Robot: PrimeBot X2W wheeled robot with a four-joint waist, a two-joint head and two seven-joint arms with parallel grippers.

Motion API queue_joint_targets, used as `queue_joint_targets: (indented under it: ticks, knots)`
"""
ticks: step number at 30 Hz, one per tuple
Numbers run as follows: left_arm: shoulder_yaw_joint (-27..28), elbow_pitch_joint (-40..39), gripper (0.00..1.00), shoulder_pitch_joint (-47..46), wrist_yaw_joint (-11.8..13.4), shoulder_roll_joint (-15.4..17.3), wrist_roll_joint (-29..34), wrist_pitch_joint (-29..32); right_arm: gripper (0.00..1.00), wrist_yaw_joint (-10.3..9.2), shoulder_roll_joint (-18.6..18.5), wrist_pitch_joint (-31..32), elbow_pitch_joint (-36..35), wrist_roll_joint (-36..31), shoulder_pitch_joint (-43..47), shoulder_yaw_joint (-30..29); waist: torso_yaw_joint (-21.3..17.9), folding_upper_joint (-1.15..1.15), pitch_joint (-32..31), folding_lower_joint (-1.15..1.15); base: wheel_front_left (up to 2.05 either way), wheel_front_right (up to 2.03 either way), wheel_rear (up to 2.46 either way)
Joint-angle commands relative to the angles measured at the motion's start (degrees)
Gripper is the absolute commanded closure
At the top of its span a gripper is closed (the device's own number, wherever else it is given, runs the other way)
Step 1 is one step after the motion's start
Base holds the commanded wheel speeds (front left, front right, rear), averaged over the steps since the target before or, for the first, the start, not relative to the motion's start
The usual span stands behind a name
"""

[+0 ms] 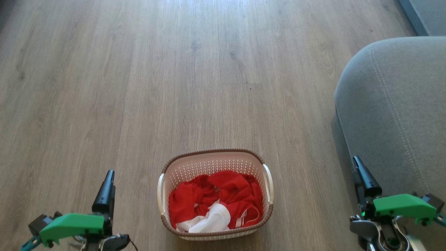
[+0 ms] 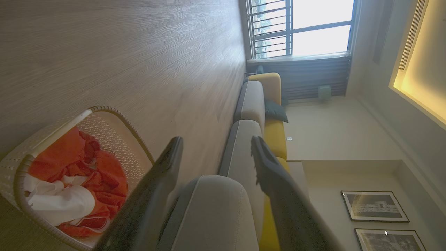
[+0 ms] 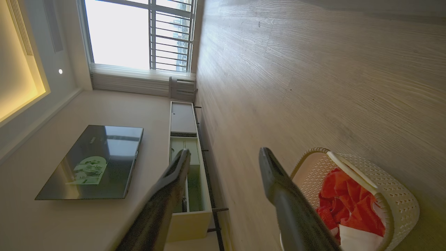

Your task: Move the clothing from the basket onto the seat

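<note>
The cream basket (image 1: 209,152) stands on the wooden floor between my two arms, and the crumpled red and white clothing (image 1: 216,200) lies inside it. The grey seat (image 1: 393,104) with pale stitching sits to the right. My left gripper (image 1: 108,183) hovers left of the basket, open and holding nothing. Over the seat's near edge, my right gripper (image 1: 362,176) is also open and holding nothing. In the left wrist view the left gripper (image 2: 216,143) has its fingers spread, with the clothing (image 2: 69,188) at lower left. The right gripper (image 3: 224,151) stands open beside the basket (image 3: 393,195).
Wooden floor (image 1: 174,87) stretches ahead and to the left. A second grey cushion (image 1: 425,14) lies at the far right corner. The sofa has yellow backrests (image 2: 275,136). A TV (image 3: 90,164) and a low cabinet (image 3: 184,139) stand along the opposite wall.
</note>
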Motion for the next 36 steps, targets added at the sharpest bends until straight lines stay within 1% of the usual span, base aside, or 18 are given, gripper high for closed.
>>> queue_joint_targets:
  ticks: [1,12,13,18,22,23,24,27,28,36]
  knots:
    - [0.2,-1.7,0.0,-3.1,-0.1,1.1,1.2,-0.5,0.0,0.02,-1.1,-0.8,-1.5,-1.0,-3.4,0.7,0.0,0.0,0.0,0.0,0.0,0.0,0.0]
    - [-0.2,-1.4,0.0,-4.9,-0.2,1.7,10.8,-2.3,0.0,0.02,-1.8,-2.6,0.2,-10.2,-6.2,2.8,0.0,0.0,0.1,0.0,0.0,0.0,0.0]
    - [-0.2,-1.4,0.0,-4.9,-0.2,1.7,10.8,-2.3,0.0,0.02,-1.8,-2.6,0.2,-10.2,-6.2,2.8,0.0,0.0,0.1,0.0,0.0,0.0,0.0]
    - [-0.8,-1.7,0.0,-5.5,-0.2,2.0,14.8,-3.1,0.0,0.02,-2.0,-3.5,0.9,-13.8,-7.4,3.6,0.0,0.0,0.2,0.0,0.0,0.0,0.0]
    - [-1.4,-1.8,0.0,-6.0,-0.2,2.6,19.2,-3.8,0.0,0.02,-2.3,-4.2,1.4,-17.1,-8.5,4.4,-0.1,0.0,0.2,0.0,0.0,0.0,0.0]
    - [-1.6,-1.7,0.0,-6.2,-0.2,2.8,21.6,-4.2,0.0,0.02,-2.5,-4.5,1.8,-18.9,-9.0,4.8,-0.1,0.0,0.3,0.0,0.0,0.0,0.0]
    - [-1.6,-1.7,0.0,-6.2,-0.2,2.8,21.6,-4.2,0.0,0.02,-2.5,-4.5,1.8,-18.9,-9.0,4.8,-0.1,0.0,0.3,0.0,0.0,0.0,0.0]
    - [-1.4,-1.6,0.0,-6.6,-0.2,2.9,25.2,-4.7,0.0,0.02,-2.5,-5.0,2.6,-21.4,-9.8,5.3,-0.1,0.0,0.3,0.0,0.0,0.0,0.0]
    - [-1.3,-1.7,0.0,-6.8,-0.1,2.9,27.4,-5.0,0.0,0.02,-2.5,-5.3,3.1,-22.9,-10.2,5.8,-0.1,0.0,0.3,0.0,0.0,0.0,0.0]
    - [-1.8,-1.4,0.0,-7.7,0.4,3.4,35.7,-6.3,0.0,0.02,-2.8,-6.7,5.2,-28.4,-12.3,7.7,-0.2,0.0,0.3,0.0,0.0,0.0,0.0]
